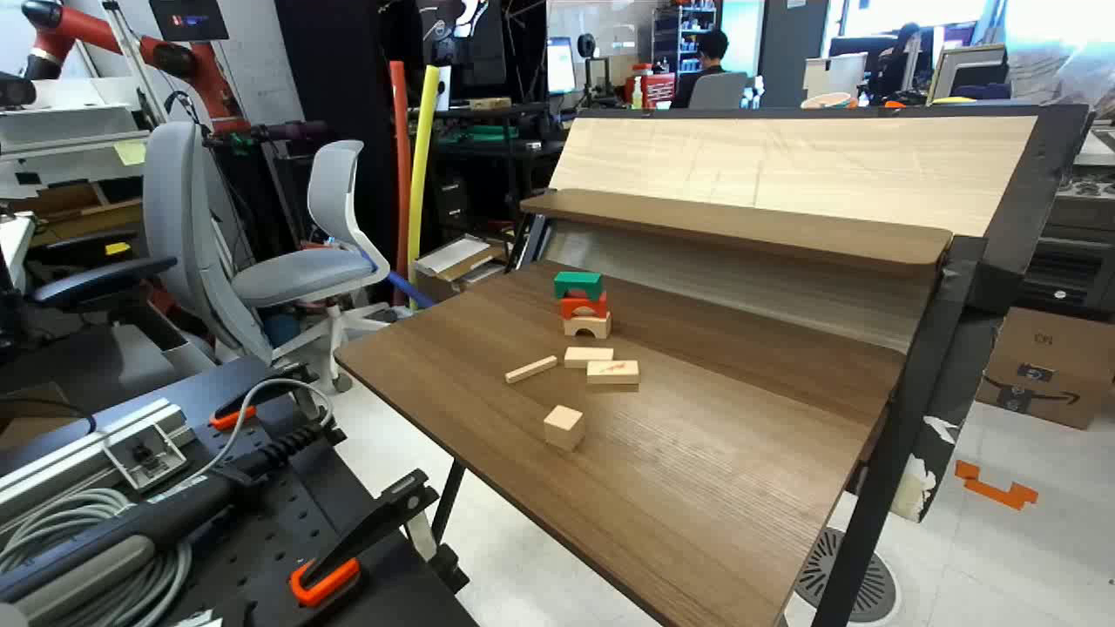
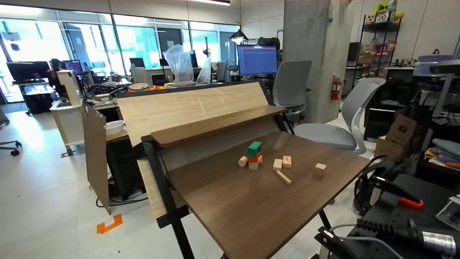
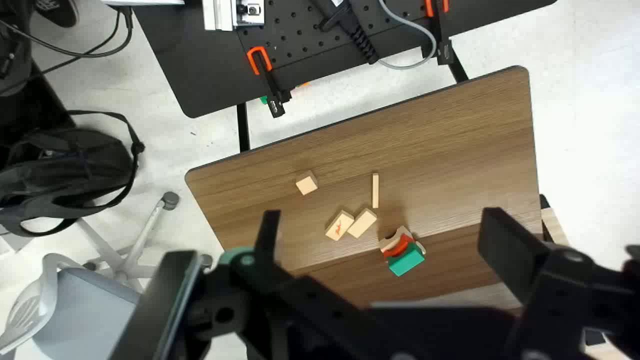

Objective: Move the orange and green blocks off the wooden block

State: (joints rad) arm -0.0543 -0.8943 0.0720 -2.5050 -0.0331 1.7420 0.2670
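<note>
The green block [image 1: 577, 284] sits on top of the orange block [image 1: 584, 306], which rests on the arched tan wooden block [image 1: 587, 326] on the brown table [image 1: 697, 488]. The stack is upright in both exterior views: green [image 2: 254, 148], orange [image 2: 253, 158], wooden block [image 2: 253, 166]. In the wrist view I look down on the green block [image 3: 407, 262], the orange block [image 3: 397, 249] and part of the wooden block [image 3: 387, 243]. My gripper [image 3: 382, 214] is open and empty, high above the table, with the stack between its fingers in the picture. The exterior views do not show it.
A tan cylinder [image 2: 243, 161] lies close beside the stack. Two flat tan blocks [image 1: 589, 357] [image 1: 612, 373], a thin stick [image 1: 531, 369] and a tan cube [image 1: 564, 428] lie nearer the front edge. A raised shelf [image 1: 740, 225] runs along the table's back.
</note>
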